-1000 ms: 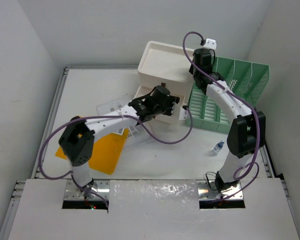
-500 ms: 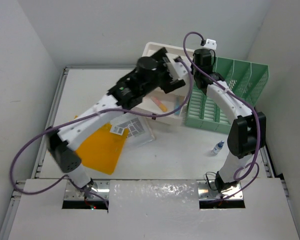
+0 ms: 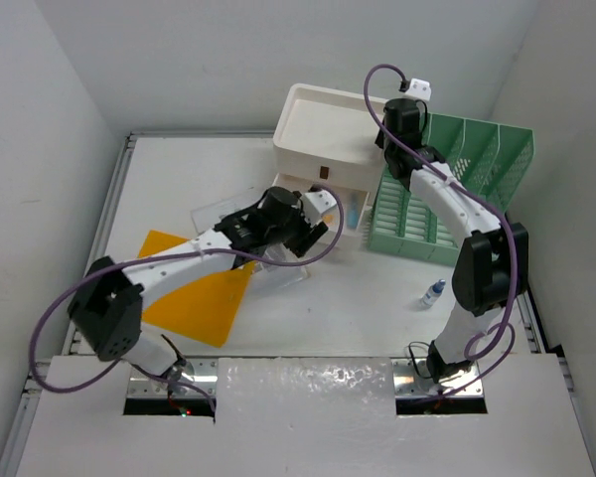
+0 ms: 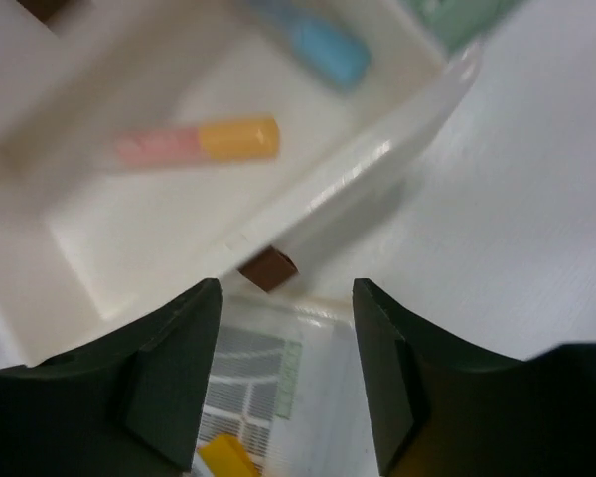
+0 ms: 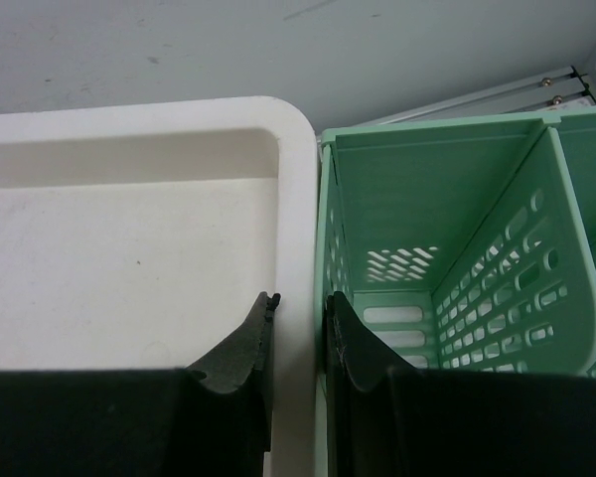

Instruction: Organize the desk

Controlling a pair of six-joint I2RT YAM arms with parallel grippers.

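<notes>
The desk (image 3: 179,179) is a wide white tabletop with rails along its edges. At its back stands a white drawer box (image 3: 323,124) with its lowest drawer (image 3: 350,211) pulled out. In the drawer lie a pink-and-orange marker (image 4: 199,142) and a blue item (image 4: 328,50). My left gripper (image 3: 321,207) (image 4: 286,293) hangs open and empty just before the drawer's brown handle (image 4: 269,268), above a clear plastic sleeve (image 4: 278,397). My right gripper (image 3: 399,137) (image 5: 298,303) is shut on the box's right rim (image 5: 296,199), with one finger inside the green rack (image 5: 427,189).
The green slotted file rack (image 3: 457,189) stands pressed against the box's right side. An orange folder (image 3: 194,293) lies at the front left, partly under the clear sleeve (image 3: 273,263) and the left arm. A small bottle (image 3: 434,292) stands by the right arm.
The left arm swung up over the box and has come back down in front of the drawer, which now stands open. Its jaws are wider than a second ago. The right arm has not moved.
</notes>
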